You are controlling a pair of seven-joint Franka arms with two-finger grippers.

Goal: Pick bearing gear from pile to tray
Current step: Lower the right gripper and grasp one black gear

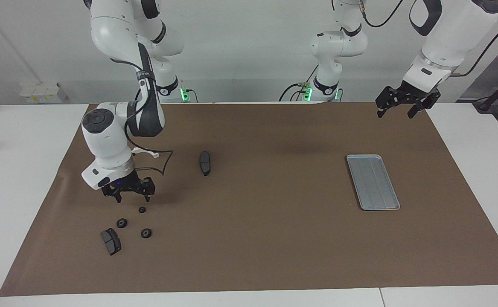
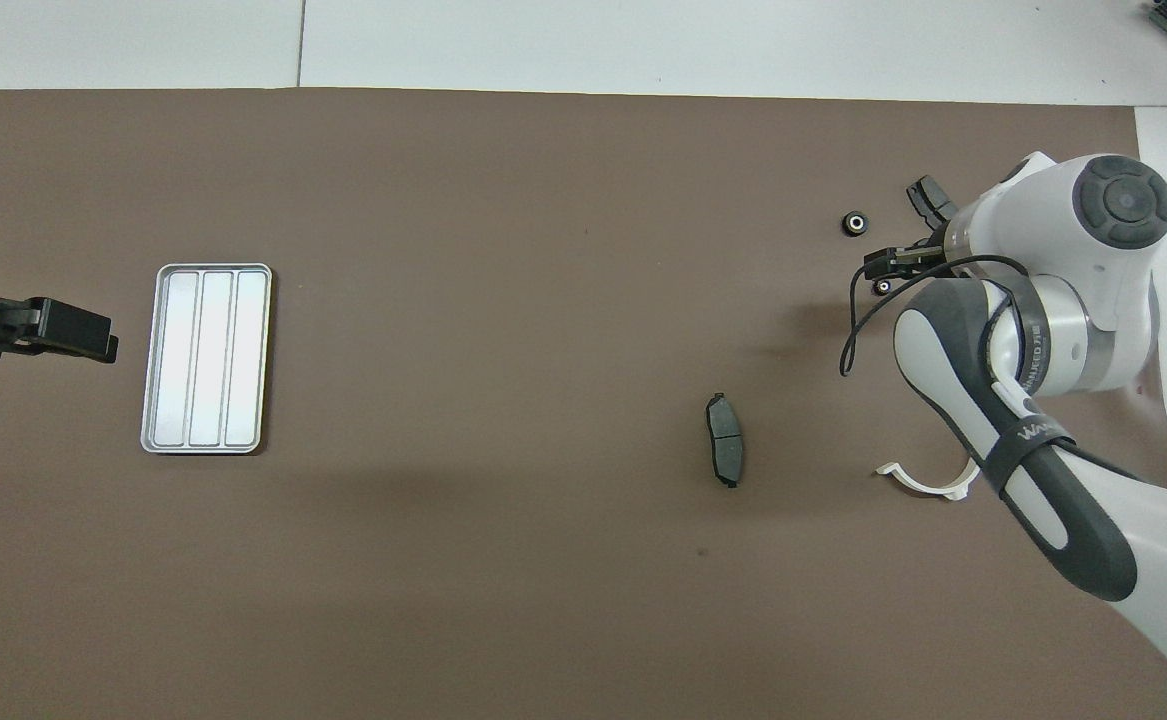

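Observation:
The pile lies at the right arm's end of the table: three small black rings (image 1: 142, 209) (image 1: 122, 223) (image 1: 146, 233) and a dark grey curved pad (image 1: 110, 241). My right gripper (image 1: 132, 198) hangs open low over the pile, just above the ring nearest the robots, holding nothing. In the overhead view that arm covers one ring; the other two rings (image 2: 854, 223) (image 2: 882, 288) and a corner of the pad (image 2: 928, 200) show. The silver ridged tray (image 1: 373, 182) (image 2: 206, 358) lies at the left arm's end. My left gripper (image 1: 395, 114) waits open, raised beside the tray.
A white half-ring bracket (image 1: 144, 151) (image 2: 928, 483) lies nearer to the robots than the pile, partly under the right arm. A second dark curved pad (image 1: 205, 163) (image 2: 725, 452) lies alone toward the table's middle. A brown mat (image 1: 266, 238) covers the table.

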